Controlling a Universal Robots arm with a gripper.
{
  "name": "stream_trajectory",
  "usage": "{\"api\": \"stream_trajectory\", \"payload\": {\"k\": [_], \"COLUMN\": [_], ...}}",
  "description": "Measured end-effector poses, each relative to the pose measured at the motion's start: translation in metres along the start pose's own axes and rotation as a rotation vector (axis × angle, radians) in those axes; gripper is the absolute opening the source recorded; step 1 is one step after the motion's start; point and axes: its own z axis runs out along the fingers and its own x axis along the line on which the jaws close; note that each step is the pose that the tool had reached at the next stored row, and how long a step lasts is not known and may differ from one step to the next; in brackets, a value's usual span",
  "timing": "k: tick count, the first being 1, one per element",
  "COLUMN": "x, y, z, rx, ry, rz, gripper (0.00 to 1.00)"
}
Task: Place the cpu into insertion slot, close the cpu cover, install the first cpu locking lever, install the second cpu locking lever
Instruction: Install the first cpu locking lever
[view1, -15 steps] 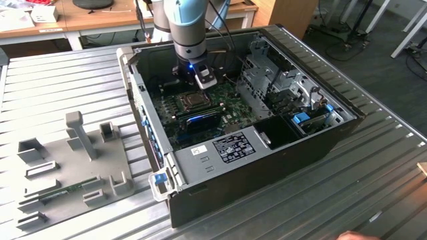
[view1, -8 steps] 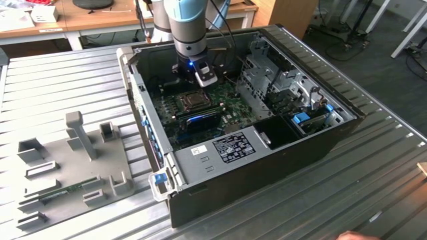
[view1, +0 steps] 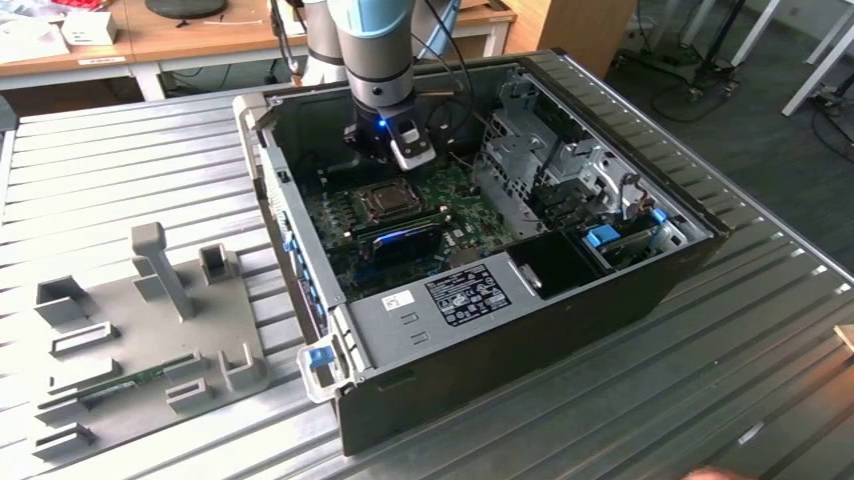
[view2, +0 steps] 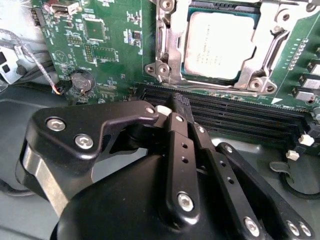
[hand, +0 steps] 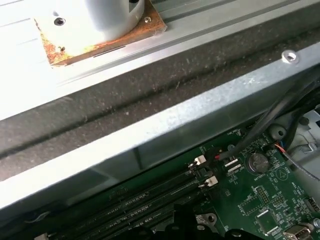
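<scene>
Gripper (view2: 175, 102) hangs inside the open computer case (view1: 641, 290), just above the motherboard (view1: 441, 225), at abt 12 o'clock from the cpu (view1: 390, 200) in the exterior view. In the second wrist view its black fingers (view2: 181, 112) look pressed together w/ nothing between them, tips over the long black memory strips (view2: 240, 117) right beside the socket.

The cpu (view2: 220, 45) lies flat in the insertion slot (view2: 187, 75), silvery face up. The cpu cover (view2: 272, 45) sits down around it, its metal frame edging the chip on the sides that show. A thin wire lever (view2: 210, 90) runs along the socket edge nearest the gripper; whether it's latched I can't tell.

A round coin battery (view2: 81, 80) sits on the green board, well apart from the socket, seen too in the first wrist view (hand: 257, 162). The first wrist view also shows white memory latches (hand: 200, 161) and the case's grey top rail (hand: 165, 125).

Exterior view: the case lies on a ribbed metal surface (view1: 120, 170); at 9 o'clock from it, a grey fixture plate (view1: 134, 330) w/ upright blocks. Drive cage (view1: 534, 160) at 3 o'clock from the cpu
</scene>
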Motion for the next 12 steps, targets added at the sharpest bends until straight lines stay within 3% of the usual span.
{"api": "stream_trajectory", "payload": {"k": [3,4,7,9,12], "x": [0.0000,0.0000,0.0001,0.0000,0.0000], "y": [0.0000,0.0000,0.0000,0.0000,0.0000], "z": [-0.0001,-0.0002,-0.0001,-0.0001,0.0000], "rx": [0.0008,0.0098,0.0676,0.0987,0.1173], "ry": [-0.0001,0.0005,0.0103,0.0072,0.0079], "rz": [0.000,-0.001,-0.009,-0.026,-0.058], "gripper": [0.11,0.11,0.11,0.11,0.11]}}
